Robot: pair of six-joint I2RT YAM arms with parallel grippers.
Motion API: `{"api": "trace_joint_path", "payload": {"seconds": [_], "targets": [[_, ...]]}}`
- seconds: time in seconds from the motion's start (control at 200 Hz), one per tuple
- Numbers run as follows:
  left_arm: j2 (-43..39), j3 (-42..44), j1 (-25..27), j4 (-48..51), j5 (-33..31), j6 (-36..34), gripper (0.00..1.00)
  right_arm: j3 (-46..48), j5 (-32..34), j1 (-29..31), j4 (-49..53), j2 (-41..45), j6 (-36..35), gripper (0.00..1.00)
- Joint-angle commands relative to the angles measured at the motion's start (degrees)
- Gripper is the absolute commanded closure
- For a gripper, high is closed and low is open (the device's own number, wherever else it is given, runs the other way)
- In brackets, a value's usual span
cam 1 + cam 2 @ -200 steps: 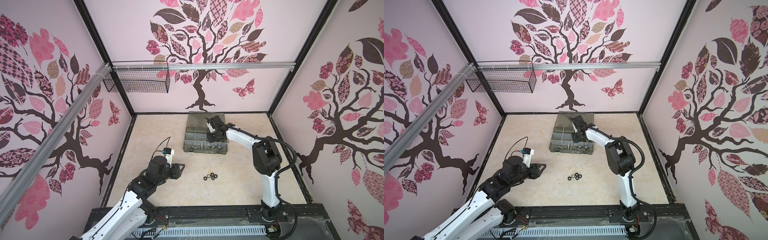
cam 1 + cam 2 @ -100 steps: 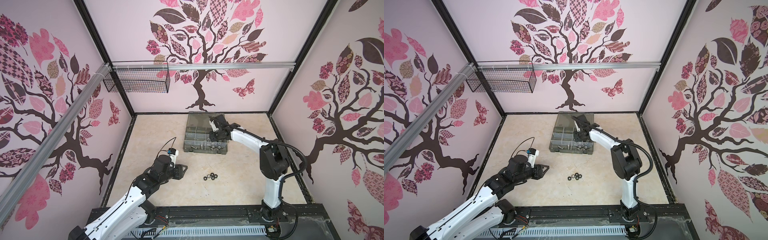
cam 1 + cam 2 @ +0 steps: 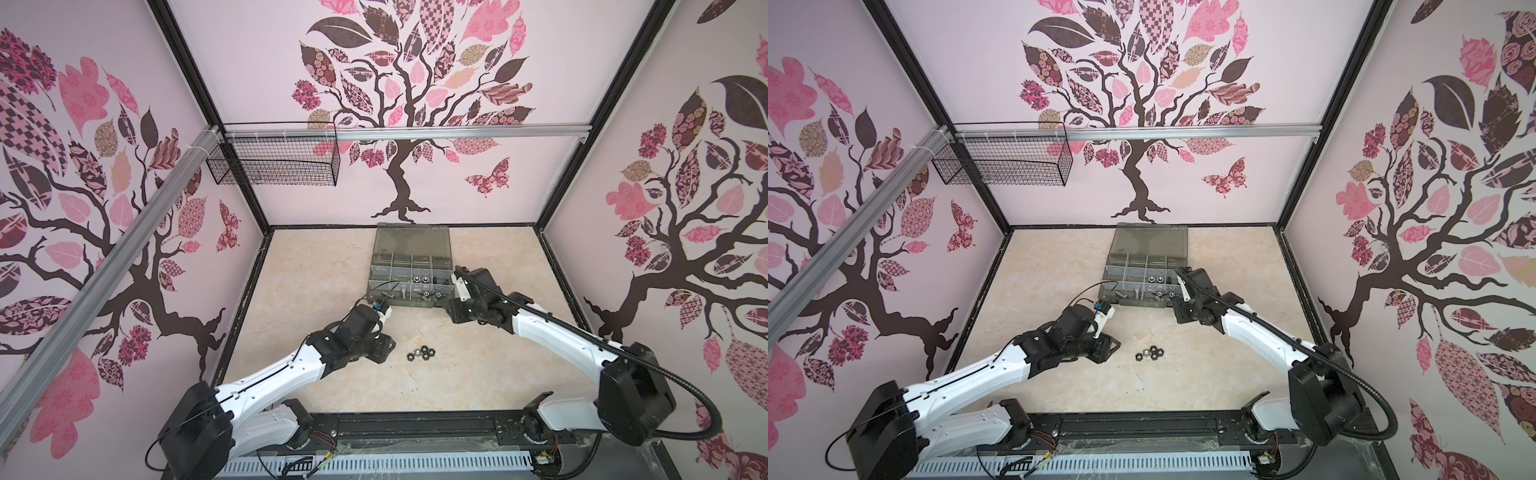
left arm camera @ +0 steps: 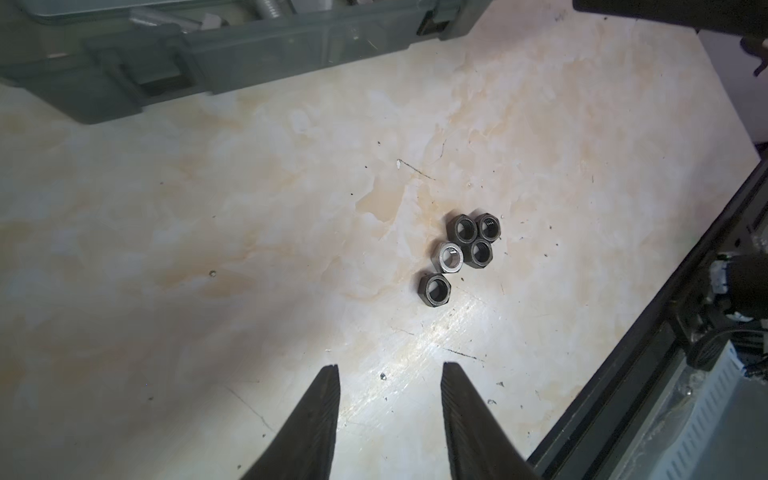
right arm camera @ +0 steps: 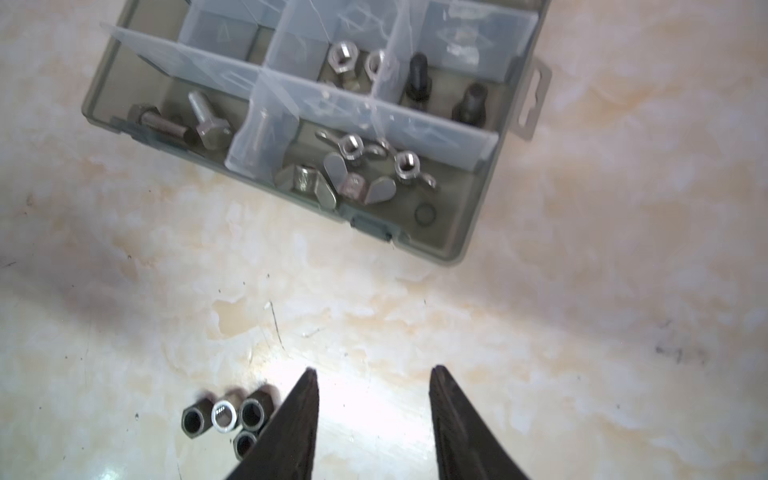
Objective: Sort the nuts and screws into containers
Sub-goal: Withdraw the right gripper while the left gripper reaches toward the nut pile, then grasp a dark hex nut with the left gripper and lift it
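Note:
Several loose hex nuts (image 4: pixel 461 257), black apart from one silver, lie clustered on the table (image 3: pixel 420 353) (image 3: pixel 1149 353) (image 5: pixel 228 415). The open organizer case (image 3: pixel 407 304) (image 5: pixel 473 232) stands behind them, its containers split by pale dividers. One holds silver screws (image 5: pixel 203 120), another black screws (image 5: pixel 417 79), another wing nuts (image 5: pixel 353 145), another silver hex nuts (image 5: pixel 343 58). My left gripper (image 4: pixel 388 365) (image 3: pixel 386 349) is open and empty, just left of the loose nuts. My right gripper (image 5: pixel 374 370) (image 3: pixel 451 311) is open and empty, over the table by the case's front right corner.
The case's smoky lid (image 3: pixel 411 239) lies open towards the back wall. A black wire basket (image 3: pixel 274 160) hangs high at the back left. A black rail (image 3: pixel 415 428) runs along the table's front edge. The case's front wall (image 4: pixel 249 45) shows in the left wrist view.
My right gripper has drawn back from over the case to its front right corner, and its jaws have opened. My left gripper has moved right, closer to the loose nuts.

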State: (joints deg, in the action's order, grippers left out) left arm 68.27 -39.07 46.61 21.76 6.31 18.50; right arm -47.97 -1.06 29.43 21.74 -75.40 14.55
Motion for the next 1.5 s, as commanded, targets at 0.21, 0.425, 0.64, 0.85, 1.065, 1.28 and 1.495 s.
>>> {"api": "trace_joint_path", "payload": {"seconds": [0.21, 0.425, 0.64, 0.85, 1.065, 1.28, 1.495], "targets": [[18.18, -13.42, 6.68, 2.19, 0.22, -11.76, 0.56, 6.95, 4.13, -0.27, 1.40, 12.77, 8.75, 0.52], [25.87, -18.70, 7.57, 3.60, 0.93, -15.02, 0.56, 8.05, 6.13, -0.33, 2.85, 15.46, 9.10, 0.51], [30.13, -21.18, 8.30, 4.87, -1.62, -16.25, 0.58, 7.47, 6.51, -0.28, 3.14, 15.54, 8.67, 0.51], [32.30, -21.67, 8.74, 5.32, -2.60, -17.33, 0.58, 7.61, 6.38, -0.26, 3.09, 15.36, 8.70, 0.50], [33.98, -22.65, 8.91, 5.23, -3.39, -18.15, 0.59, 7.71, 6.73, -0.26, 3.05, 15.45, 8.75, 0.50], [35.68, -23.85, 8.98, 5.68, -4.45, -18.84, 0.62, 7.79, 6.76, -0.26, 3.14, 15.45, 8.75, 0.50], [36.45, -24.18, 9.27, 6.50, -4.89, -19.46, 0.66, 7.80, 6.85, -0.30, 3.23, 15.45, 8.66, 0.50]]}}
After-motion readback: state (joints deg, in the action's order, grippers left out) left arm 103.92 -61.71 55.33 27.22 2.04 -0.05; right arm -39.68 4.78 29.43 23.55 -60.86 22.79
